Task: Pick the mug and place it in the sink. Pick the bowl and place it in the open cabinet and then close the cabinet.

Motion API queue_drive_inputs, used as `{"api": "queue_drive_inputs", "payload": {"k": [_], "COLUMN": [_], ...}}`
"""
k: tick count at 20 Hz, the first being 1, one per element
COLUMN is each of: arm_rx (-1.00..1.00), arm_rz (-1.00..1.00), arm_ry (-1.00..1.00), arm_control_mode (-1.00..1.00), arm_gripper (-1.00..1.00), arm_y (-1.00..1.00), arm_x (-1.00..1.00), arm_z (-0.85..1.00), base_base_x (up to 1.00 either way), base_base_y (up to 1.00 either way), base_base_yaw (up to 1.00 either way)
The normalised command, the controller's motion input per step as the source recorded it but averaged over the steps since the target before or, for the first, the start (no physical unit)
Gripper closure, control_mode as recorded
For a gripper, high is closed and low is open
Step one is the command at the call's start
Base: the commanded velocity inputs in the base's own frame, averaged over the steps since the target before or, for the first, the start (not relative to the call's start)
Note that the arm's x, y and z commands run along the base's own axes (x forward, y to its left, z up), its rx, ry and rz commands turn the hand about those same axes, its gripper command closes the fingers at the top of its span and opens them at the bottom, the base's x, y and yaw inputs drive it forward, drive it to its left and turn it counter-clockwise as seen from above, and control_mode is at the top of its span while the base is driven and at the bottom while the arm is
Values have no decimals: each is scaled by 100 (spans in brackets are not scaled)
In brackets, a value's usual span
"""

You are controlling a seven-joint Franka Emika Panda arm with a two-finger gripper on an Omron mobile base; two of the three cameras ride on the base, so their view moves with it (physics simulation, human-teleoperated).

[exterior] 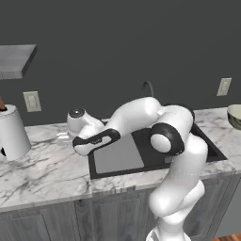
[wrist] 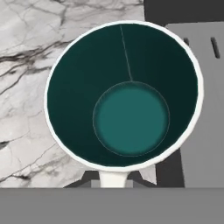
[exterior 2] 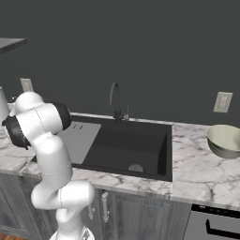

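The mug (wrist: 124, 100) is seen from straight above in the hand view: white rim, dark teal inside, lighter teal bottom. Its white handle (wrist: 113, 178) points toward the bottom edge, and my gripper (wrist: 113, 183) is shut on the mug there. The mug sits over the line where the marble counter meets the sink's grey drainboard (wrist: 205, 109). In the left base view my hand (exterior: 96, 139) hangs over the left edge of the sink (exterior: 117, 157) and covers the mug. The black sink (exterior 2: 126, 145) lies mid-counter. The bowl (exterior 2: 226, 140) (exterior: 235, 115) stands on the counter to its right. A grey wall shelf shows at upper left.
A white cylinder (exterior: 12, 132) stands on the counter at far left. A dark arched faucet (exterior 2: 115, 101) rises behind the basin. Wall outlets (exterior: 32, 101) (exterior 2: 221, 101) sit on the dark backsplash. Grey base cabinets (exterior 2: 136, 211) run below the counter.
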Motion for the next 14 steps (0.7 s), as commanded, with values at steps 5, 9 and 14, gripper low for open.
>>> {"api": "queue_drive_inputs", "payload": {"k": [5,9,14], "arm_rx": [4,9,6], "arm_rz": [10,7,11], "arm_ry": [3,16,20], "arm_control_mode": [-100,-100,-100], "arm_gripper": [100,100,100], "arm_y": [-70,-46,-41], "arm_x": [-13,0,0], "arm_z": [38,86,78], "base_base_x": [0,0,0], "base_base_y": [0,0,0], "base_base_yaw": [0,0,0]}}
